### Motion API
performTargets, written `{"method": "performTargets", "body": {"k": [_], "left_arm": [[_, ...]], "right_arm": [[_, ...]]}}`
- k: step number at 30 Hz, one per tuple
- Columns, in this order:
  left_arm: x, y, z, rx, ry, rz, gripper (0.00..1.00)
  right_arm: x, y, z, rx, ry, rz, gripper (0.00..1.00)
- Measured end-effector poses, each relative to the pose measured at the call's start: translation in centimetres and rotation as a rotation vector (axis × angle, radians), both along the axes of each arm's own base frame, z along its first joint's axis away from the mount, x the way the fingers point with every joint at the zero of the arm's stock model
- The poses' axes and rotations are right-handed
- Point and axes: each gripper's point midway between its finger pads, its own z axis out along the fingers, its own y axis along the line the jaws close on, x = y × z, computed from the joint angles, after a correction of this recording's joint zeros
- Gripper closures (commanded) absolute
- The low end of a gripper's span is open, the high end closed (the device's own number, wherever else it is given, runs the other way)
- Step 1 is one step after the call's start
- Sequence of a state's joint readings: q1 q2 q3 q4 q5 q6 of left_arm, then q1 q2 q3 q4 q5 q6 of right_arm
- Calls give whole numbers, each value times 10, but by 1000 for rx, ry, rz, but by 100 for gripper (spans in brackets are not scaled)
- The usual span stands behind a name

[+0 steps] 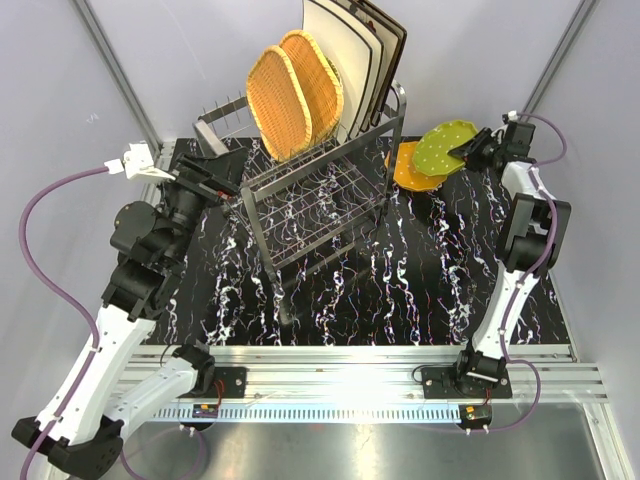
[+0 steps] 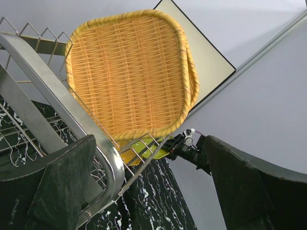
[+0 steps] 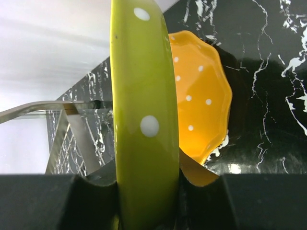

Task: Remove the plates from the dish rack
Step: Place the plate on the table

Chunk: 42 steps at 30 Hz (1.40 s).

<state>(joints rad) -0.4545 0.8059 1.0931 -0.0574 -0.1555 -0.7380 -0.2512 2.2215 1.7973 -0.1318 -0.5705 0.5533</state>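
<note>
Clamped edge-on between the fingers of the right gripper [image 3: 146,191], a green dotted plate [image 3: 144,120] is held tilted off the black marbled table [image 3: 268,96], clear of the dish rack [image 1: 320,190], which stands to that gripper's left. Just beyond and below the held plate, an orange dotted plate [image 3: 201,115] lies on the table; whether the two touch cannot be told. Across the table, the left gripper [image 2: 153,191] hangs with its jaws spread wide and empty at the rack's left end, the tubular frame close by one finger. Ahead of it and higher, two wicker plates [image 1: 295,90] stand upright in the rack, with cream square plates [image 1: 345,50] behind them.
</note>
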Motion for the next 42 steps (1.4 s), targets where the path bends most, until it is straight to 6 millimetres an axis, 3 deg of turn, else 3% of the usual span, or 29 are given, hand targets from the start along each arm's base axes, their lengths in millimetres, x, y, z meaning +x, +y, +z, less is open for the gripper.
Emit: {"method": "performTargets", "body": {"k": [7, 19, 28, 36, 42], "left_arm": [[1, -2, 2, -4, -3, -8, 1], [1, -2, 2, -4, -4, -11, 1], [1, -2, 2, -3, -4, -10, 1], [1, -2, 2, -3, -4, -10, 1], [1, -2, 2, -3, -4, -10, 1]], "right_arm": [[3, 8, -28, 10, 38, 22, 100], [9, 32, -35, -3, 27, 80, 98], [11, 37, -44, -7, 36, 97, 78], [13, 36, -41, -31, 18, 110, 46], [12, 34, -42, -67, 12, 125, 34]]}}
